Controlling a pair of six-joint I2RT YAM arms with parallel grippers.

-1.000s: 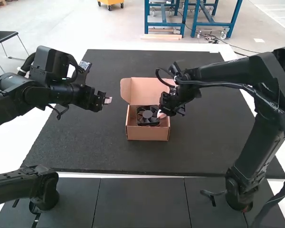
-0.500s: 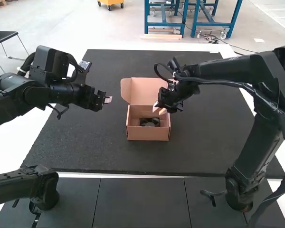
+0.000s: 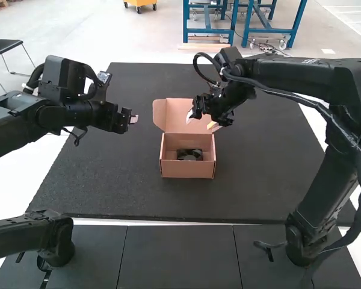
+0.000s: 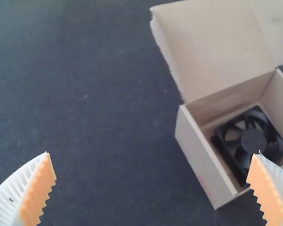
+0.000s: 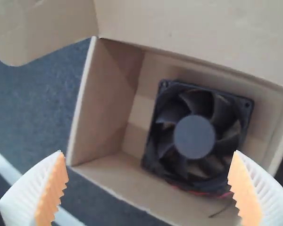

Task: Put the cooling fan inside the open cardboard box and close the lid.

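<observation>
Up and back from the box's rim went the right gripper (image 3: 201, 119) — half a second before, it had hung at the opening, and a second before, it had held the cooling fan (image 3: 188, 154) tilted there. The left arm had barely shifted.

One black mat (image 3: 96, 180) covered the table's middle, and two arms reached over it. A single cardboard box (image 3: 187, 167) stood near the mat's centre, its lid (image 3: 173, 114) upright at the far side and partly hidden behind the right gripper in the high view. That gripper hovered above the box's far edge, its ribbed white fingers with orange pads spread wide, holding nothing. The left gripper (image 3: 131, 119) hung well to the box's left over bare mat, its fingers likewise wide apart and empty.

One fan lay flat on the box's floor. The front wall cut off much of it in the high view, while the right wrist view showed its blades and round hub whole. A small red mark on the box's outer wall (image 4: 201, 181) was too small to read.
</observation>
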